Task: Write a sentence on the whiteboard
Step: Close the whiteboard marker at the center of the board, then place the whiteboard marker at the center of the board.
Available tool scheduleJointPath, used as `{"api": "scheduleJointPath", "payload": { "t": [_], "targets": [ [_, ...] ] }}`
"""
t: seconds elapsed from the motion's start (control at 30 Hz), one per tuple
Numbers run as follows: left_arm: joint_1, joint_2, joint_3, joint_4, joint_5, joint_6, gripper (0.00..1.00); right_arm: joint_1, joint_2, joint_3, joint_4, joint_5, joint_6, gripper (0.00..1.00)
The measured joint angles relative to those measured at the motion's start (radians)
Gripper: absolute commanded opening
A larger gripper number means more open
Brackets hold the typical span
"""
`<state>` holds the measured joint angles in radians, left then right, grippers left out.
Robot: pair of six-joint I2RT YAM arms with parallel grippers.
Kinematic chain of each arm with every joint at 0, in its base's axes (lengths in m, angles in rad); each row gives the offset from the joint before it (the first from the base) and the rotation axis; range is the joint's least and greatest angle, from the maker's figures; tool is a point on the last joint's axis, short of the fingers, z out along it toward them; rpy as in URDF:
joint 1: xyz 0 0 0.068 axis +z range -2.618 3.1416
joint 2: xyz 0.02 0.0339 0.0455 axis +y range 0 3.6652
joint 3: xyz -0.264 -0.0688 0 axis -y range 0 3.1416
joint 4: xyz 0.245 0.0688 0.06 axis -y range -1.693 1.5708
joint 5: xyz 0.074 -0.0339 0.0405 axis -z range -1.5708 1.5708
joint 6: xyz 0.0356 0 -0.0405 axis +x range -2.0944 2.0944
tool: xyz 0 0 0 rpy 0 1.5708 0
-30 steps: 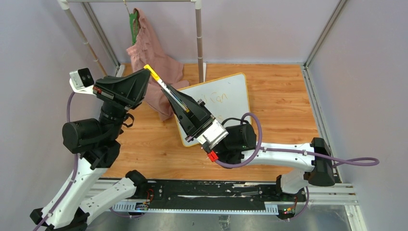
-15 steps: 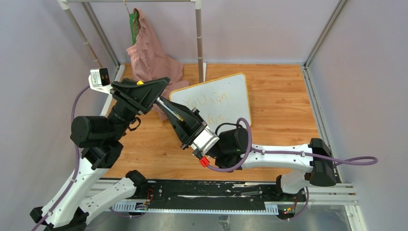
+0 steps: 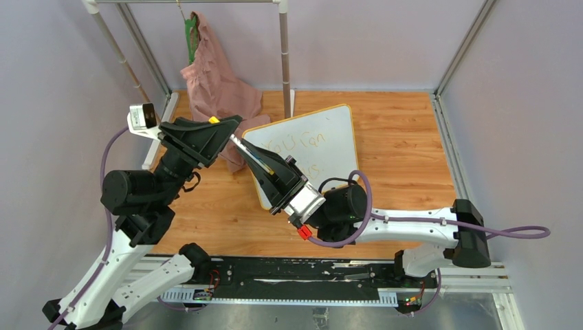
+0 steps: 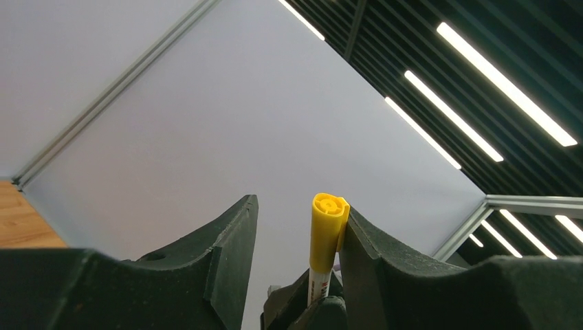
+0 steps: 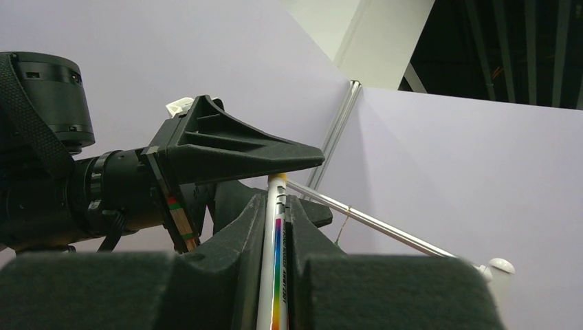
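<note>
Two robot arms meet over one marker (image 5: 273, 275) at centre frame in the overhead view. The right pincer (image 3: 246, 148) is clenched on the marker's white barrel, which carries a rainbow stripe. The left pincer (image 3: 227, 127) is released, its two fingers parted around the single yellow cap (image 4: 325, 227) on the marker's end. The cap touches one finger and leaves a gap beside the other. One whiteboard (image 3: 333, 134), yellow-framed, rests on the wooden desk (image 3: 405, 137) right of centre, partly behind the right pincer. The sentence (image 3: 297, 143) runs across it in two lines of orange handwriting, the lower partly hidden. One pink garment (image 3: 216, 86) hangs at upper left, reaching the desk just beside the whiteboard.
</note>
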<state>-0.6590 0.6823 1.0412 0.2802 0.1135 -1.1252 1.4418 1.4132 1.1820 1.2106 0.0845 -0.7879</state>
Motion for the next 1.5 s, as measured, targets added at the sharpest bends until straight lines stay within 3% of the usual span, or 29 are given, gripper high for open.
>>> {"api": "scheduleJointPath", "payload": {
  "t": [0.43,0.67,0.87,0.93,1.03,1.17,1.3,1.4,1.5],
  "targets": [
    [0.000,0.006,-0.002,-0.013,0.002,-0.002,0.42,0.000,-0.008,-0.018,0.002,0.035,-0.021,0.00],
    [0.000,0.002,-0.018,-0.011,0.000,-0.011,0.24,0.000,-0.009,-0.033,0.000,0.061,-0.027,0.00],
    [-0.004,0.002,-0.023,-0.014,0.000,-0.025,0.00,0.000,-0.018,-0.050,-0.002,0.073,-0.033,0.00],
    [-0.005,0.003,-0.023,-0.014,0.003,-0.027,0.00,0.000,-0.023,-0.054,-0.003,0.073,-0.033,0.01],
    [-0.005,0.004,-0.025,-0.015,0.007,-0.029,0.00,0.000,-0.029,-0.062,-0.006,0.074,-0.033,0.08],
    [-0.005,0.003,-0.034,-0.018,0.007,-0.029,0.00,0.002,-0.043,-0.076,-0.018,0.084,-0.031,0.29],
    [-0.005,0.003,-0.041,-0.025,-0.012,-0.018,0.00,0.012,-0.074,-0.089,-0.063,0.094,-0.018,0.40],
    [-0.005,0.005,-0.042,-0.029,-0.024,-0.011,0.00,0.030,-0.112,-0.089,-0.116,0.105,-0.005,0.62],
    [-0.005,0.005,-0.042,-0.029,-0.035,-0.007,0.00,0.047,-0.151,-0.089,-0.179,0.126,0.011,0.76]
  ]
}}
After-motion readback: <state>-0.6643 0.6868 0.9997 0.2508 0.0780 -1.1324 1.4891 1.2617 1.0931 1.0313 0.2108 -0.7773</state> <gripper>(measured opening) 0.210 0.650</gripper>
